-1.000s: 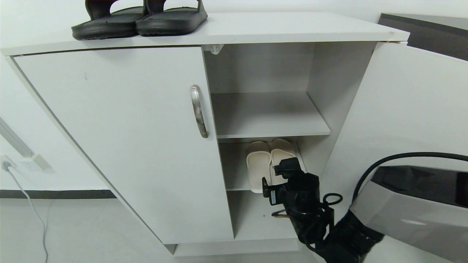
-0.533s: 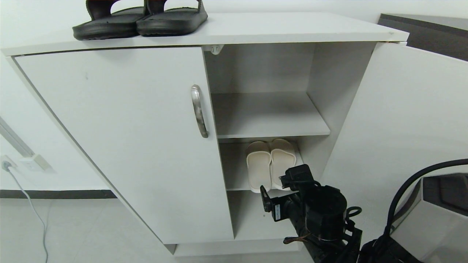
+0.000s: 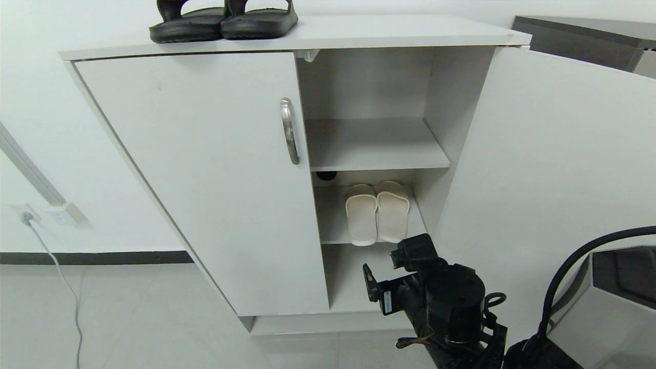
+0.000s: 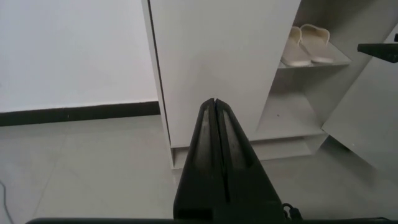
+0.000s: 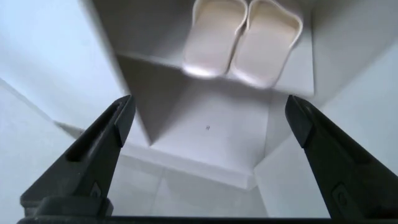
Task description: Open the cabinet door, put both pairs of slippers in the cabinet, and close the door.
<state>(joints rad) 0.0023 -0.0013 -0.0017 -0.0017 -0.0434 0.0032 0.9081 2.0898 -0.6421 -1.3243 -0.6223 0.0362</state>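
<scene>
Cabinet is seen against the wall. Its right door is swung wide open; its left door is shut, with a metal handle upright at its inner edge.

The black slippers are set side by side on the cabinet top, above the shut door (toes toward the front edge). The white slippers are lying as a pair, touching each other, on the middle shelf of the open compartment. The upper shelf is above them. A small dark item is noted just under that shelf at the back; what it is cannot be made out.

The right gripper is held low in front of the open compartment, just below and apart from the white slippers. Its fingers are spread wide apart, with nothing between them.

The left gripper is held out over the floor, pointed at the base of the shut door. Its fingers are pressed together, with nothing held.

A wall socket with a cable is noted at the left.
</scene>
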